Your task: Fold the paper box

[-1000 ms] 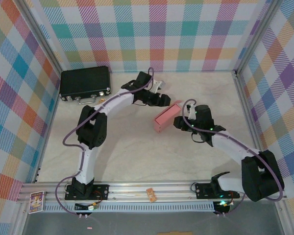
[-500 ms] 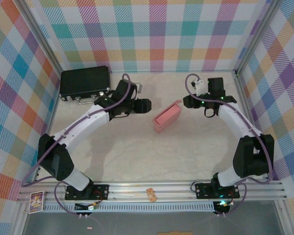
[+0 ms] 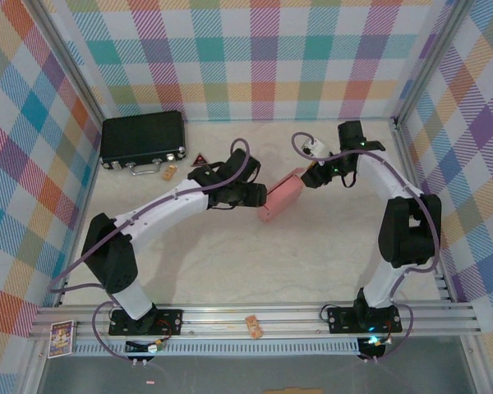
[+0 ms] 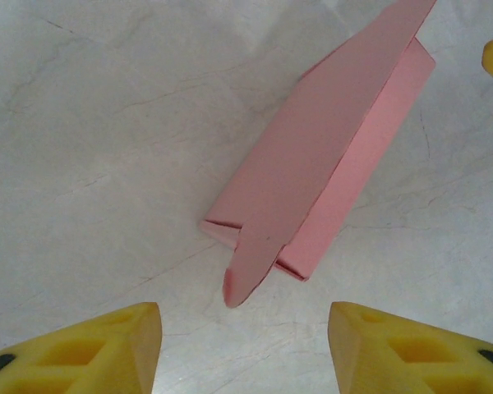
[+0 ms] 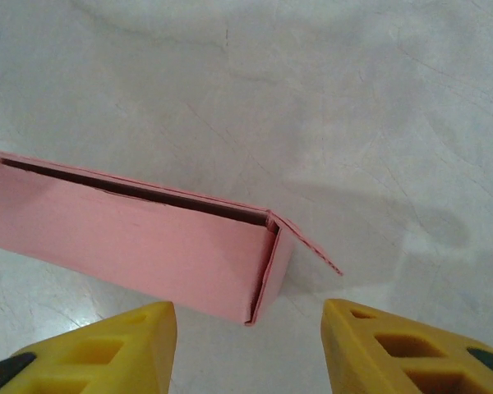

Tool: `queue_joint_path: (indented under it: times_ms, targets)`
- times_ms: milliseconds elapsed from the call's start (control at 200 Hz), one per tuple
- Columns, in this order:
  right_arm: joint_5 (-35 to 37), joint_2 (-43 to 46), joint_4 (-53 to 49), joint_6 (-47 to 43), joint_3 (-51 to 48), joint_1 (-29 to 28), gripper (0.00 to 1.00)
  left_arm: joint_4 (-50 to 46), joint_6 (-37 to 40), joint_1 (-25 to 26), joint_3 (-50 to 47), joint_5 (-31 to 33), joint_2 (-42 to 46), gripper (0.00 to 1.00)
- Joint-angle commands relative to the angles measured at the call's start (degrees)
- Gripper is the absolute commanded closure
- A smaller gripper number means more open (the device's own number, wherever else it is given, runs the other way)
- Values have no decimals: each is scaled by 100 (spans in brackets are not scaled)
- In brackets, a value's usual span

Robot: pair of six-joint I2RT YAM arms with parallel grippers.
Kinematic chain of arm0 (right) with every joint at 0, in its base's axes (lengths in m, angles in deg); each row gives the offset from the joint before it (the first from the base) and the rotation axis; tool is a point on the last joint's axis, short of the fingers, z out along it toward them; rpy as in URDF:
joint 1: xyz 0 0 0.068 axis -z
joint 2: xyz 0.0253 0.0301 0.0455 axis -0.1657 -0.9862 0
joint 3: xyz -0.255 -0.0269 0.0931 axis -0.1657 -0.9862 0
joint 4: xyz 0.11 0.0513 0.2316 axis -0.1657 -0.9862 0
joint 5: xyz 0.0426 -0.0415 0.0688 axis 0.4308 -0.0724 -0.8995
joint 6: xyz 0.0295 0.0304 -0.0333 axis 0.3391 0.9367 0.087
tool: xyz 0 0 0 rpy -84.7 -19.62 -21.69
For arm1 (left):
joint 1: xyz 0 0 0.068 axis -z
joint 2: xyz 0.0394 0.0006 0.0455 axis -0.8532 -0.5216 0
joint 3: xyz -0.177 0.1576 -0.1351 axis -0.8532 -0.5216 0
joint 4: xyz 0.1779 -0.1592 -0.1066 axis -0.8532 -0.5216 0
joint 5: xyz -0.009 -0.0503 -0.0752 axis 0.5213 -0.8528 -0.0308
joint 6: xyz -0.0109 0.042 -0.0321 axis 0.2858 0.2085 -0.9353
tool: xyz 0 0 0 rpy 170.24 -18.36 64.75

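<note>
The box [image 3: 281, 195] lay slantwise on the desk [image 3: 230, 263], about mid-desk, with a tool at each end. The left tool [image 3: 260, 197] was just beside its nearer end, fingers [image 4: 90, 349] apart and clamped on nothing. The long lid [image 4: 312, 139] stood slightly raised, its rounded tongue reaching past that end. The right tool [image 3: 312, 176] was near the far end, its fingers [image 5: 411, 349] also apart and clear of the card. A black case [image 3: 142, 139] sat at the far left corner.
</note>
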Motion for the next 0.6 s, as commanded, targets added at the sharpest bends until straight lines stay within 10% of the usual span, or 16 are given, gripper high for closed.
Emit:
queue_joint_path:
  times_ms: [0,595]
  targets:
    - [-92,-164,-360,-550,356,76,50,-134,5,61,225,139,-141,48]
    - [-407,-818,-858,-1282,1112,164,52,-76,58,149,265,74,-419,59]
